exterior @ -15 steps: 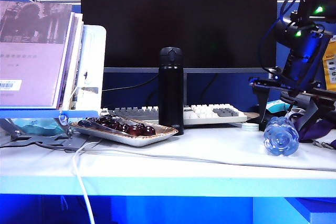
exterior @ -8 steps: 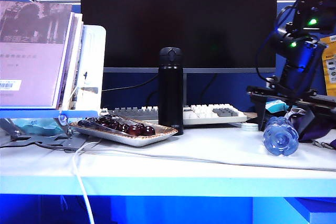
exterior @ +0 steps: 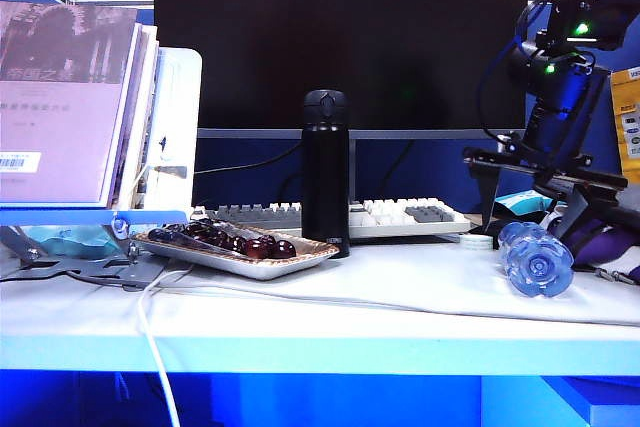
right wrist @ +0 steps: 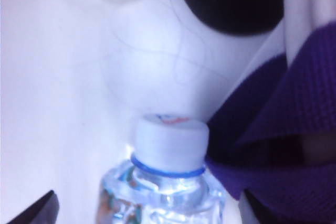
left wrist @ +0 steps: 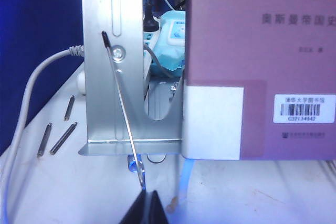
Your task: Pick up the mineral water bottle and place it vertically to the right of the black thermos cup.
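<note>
While the mineral water bottle [exterior: 537,259] lies on its side at the right of the white surface [exterior: 400,292], petal base toward the camera, the right end effector [exterior: 545,202] has moved slightly over it since a second ago, when it hung just as low and a little further right. Its fingers are spread wide on either side of the bottle's neck end; in the right wrist view the white cap [right wrist: 170,139] sits between two dark fingertips at the frame's lower corners, not yet gripped. The bottle also seems to have shifted slightly, though that may only be the arm's shadow moving. By my judgement the grasp is about to begin, and standing the bottle up is all still to do.

One bottle, then, and beside it a purple cloth [right wrist: 294,124]. Further back and to the left stand one black thermos cup [exterior: 325,173], upright, and one tray of dark fruit [exterior: 240,247] touching its left side. Behind are one keyboard [exterior: 390,215] and one monitor [exterior: 340,37], and at the left is a book stand [exterior: 90,117].

The left end effector [left wrist: 143,211] rests by the stand, fingertips together.
</note>
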